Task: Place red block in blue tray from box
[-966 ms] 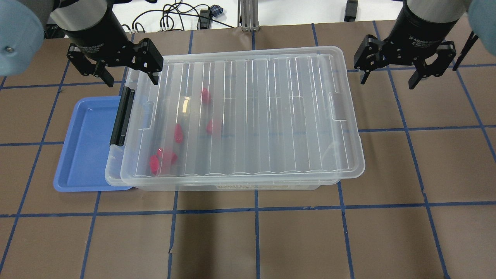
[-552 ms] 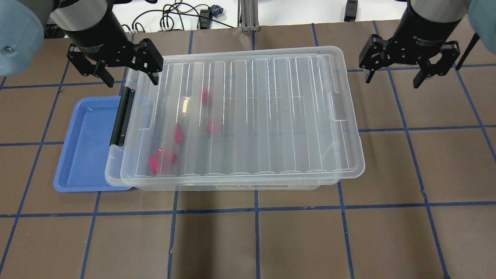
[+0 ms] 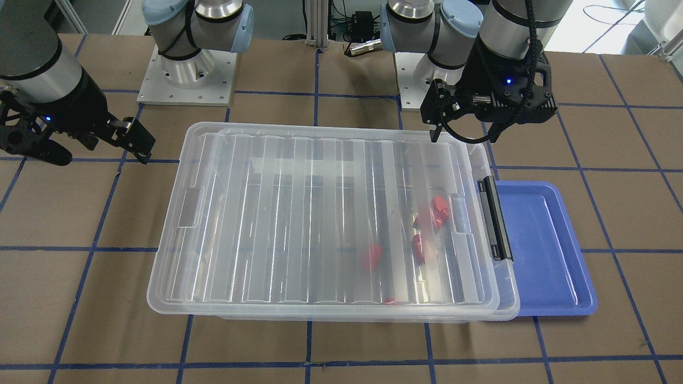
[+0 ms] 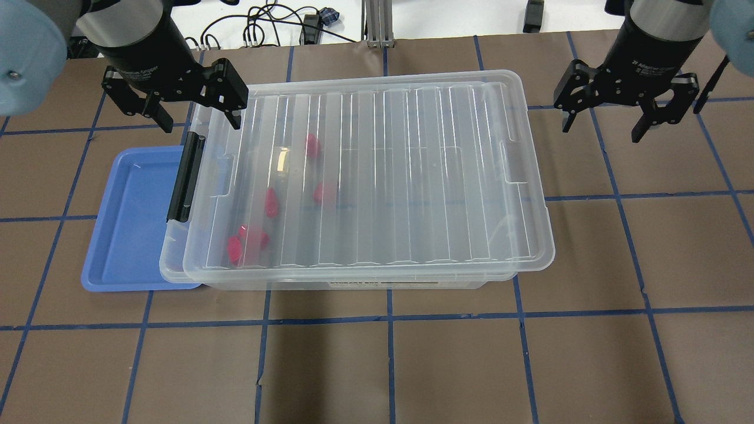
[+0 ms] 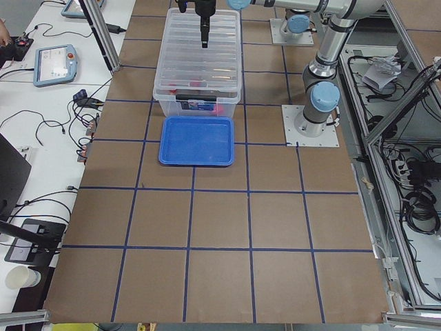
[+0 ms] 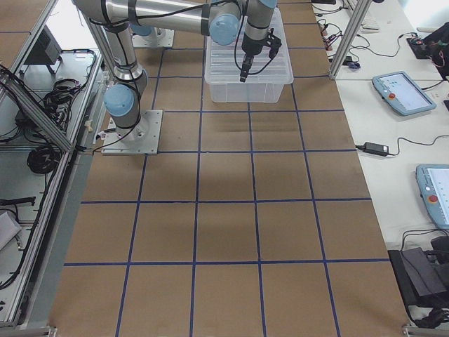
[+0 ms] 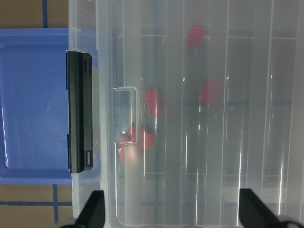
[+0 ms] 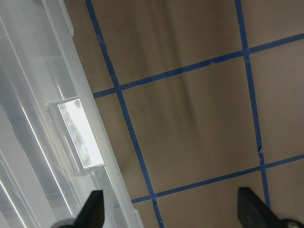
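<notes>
lid [image 4: 412, 176] loose over red blocks [image 4: 271, 203] in box [image 4: 283, 283], tray [image 4: 129, 235] at 9 o'clock. left gripper [image 4: 200, 125] splayed at 10 o'clock; right gripper [image 4: 602, 132] splayed at 2.

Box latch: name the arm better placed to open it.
Likely left: the left gripper hangs open near the black latch and blue tray; the right gripper is beyond the box's opposite end.

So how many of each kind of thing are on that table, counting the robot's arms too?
Clear box: 1
Red blocks: 5, blurred, all inside it
Blue tray: 1
Robot arms: 2, left arm and right arm
Total: 9
</notes>
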You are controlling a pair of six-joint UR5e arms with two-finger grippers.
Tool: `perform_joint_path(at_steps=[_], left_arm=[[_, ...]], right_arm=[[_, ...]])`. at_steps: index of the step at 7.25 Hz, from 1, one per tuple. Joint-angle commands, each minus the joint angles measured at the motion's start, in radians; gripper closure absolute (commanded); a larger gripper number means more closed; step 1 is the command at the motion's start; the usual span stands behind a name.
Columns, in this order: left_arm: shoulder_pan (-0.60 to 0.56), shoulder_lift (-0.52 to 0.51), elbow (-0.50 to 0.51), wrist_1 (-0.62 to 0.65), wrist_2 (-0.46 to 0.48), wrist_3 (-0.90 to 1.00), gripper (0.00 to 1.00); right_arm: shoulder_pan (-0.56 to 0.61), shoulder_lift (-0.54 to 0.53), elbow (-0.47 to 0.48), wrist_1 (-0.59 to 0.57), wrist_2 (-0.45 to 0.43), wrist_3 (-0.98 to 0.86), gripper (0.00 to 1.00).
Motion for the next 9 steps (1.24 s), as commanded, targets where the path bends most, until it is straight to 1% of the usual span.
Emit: perform_joint_path(at_steps=[1,2,4,7,9], left_arm=[[0.0,0.0,0.0,0.0,-0.001,0.0,0.0],[0.0,0.0,0.002,0.0,-0.001,0.0,0.0],[0.0,0.0,0.002,0.0,-0.001,0.0,0.0],[0.0,-0.003,0.002,0.0,-0.001,0.0,0.0],[0.0,0.002,0.0,-0.001,0.0,0.0,0.0]], right_arm=[[0.035,0.045,0.001,-0.102,0.002,-0.003,0.0],[0.058,0.074,0.001,-0.127,0.0,-0.002,0.0],[0.069,0.105,0.007,-0.112,0.002,-0.002,0.0],[0.075,0.151,0.009,-0.127,0.0,-0.003,0.0],[0.075,0.157,0.01,-0.129,-0.009,-0.003,0.0]])
